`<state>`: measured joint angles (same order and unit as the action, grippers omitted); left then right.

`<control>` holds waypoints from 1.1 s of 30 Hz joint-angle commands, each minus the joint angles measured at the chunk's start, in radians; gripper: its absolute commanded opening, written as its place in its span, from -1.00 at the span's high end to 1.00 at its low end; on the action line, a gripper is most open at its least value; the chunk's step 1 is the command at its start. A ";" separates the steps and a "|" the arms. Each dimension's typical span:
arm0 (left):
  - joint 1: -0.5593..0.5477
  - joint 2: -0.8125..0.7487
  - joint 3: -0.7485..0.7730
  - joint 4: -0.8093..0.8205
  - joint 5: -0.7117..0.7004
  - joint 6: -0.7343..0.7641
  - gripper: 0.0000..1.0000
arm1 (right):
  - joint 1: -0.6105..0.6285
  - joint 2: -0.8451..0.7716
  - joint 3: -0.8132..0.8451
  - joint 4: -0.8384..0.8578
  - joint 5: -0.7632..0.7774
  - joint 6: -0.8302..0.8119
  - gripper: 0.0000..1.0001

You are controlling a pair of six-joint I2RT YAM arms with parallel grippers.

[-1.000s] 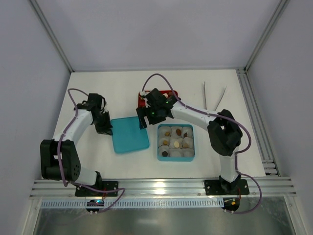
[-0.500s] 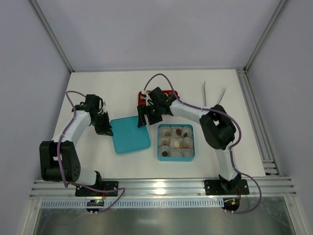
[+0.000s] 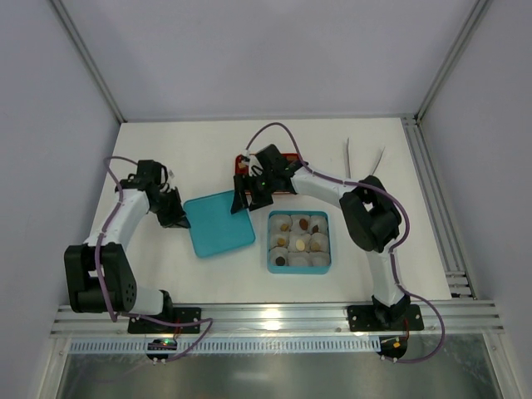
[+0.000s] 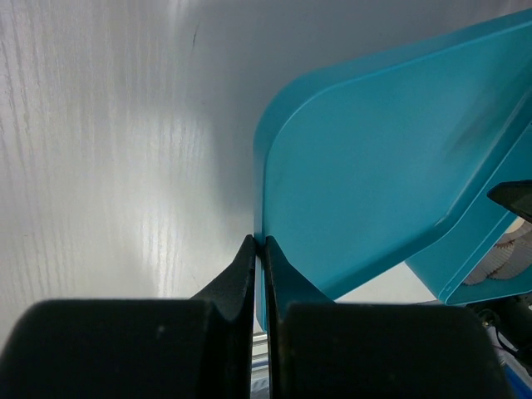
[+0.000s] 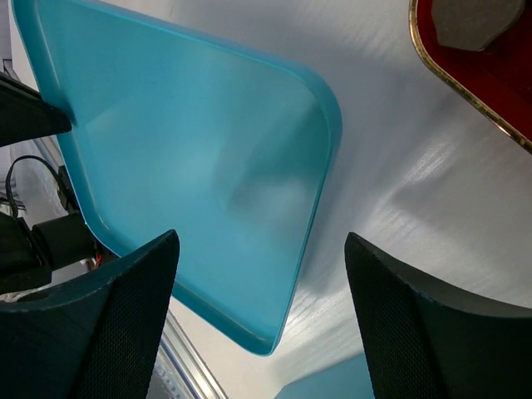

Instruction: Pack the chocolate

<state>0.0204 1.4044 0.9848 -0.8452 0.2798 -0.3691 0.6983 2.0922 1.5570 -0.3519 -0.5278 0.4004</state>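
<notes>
The chocolate lies as small tan and brown pieces in white paper cups inside the open teal box. Left of the box is the flat teal lid. My left gripper is shut on the lid's left rim; in the left wrist view its fingertips pinch the thin edge of the lid. My right gripper hovers open over the lid's far right corner. The right wrist view shows the lid edge between the spread jaws of this gripper, with nothing touching them.
A red tray with a gold rim sits just behind the right gripper, and its corner shows in the right wrist view. Metal tweezers lie at the back right. A rail runs along the table's right edge.
The left arm has barely moved, and the lid has shifted only slightly. The right gripper has moved to the lid's far right corner.
</notes>
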 commanded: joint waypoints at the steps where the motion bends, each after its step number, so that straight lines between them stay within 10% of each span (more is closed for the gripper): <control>1: 0.019 -0.039 0.009 0.028 0.058 -0.016 1.00 | -0.005 0.006 0.023 0.044 -0.057 0.012 -0.61; 10: 0.039 -0.050 0.011 0.044 0.105 -0.030 1.00 | -0.010 -0.027 -0.017 0.148 -0.184 0.086 -0.49; 33: 0.044 -0.156 0.002 0.098 0.217 -0.054 0.99 | -0.036 -0.159 -0.124 0.359 -0.314 0.330 0.84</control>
<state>0.0605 1.3090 0.9779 -0.7910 0.4313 -0.4122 0.6716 2.0109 1.4467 -0.0528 -0.8330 0.6861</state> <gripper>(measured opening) 0.005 0.125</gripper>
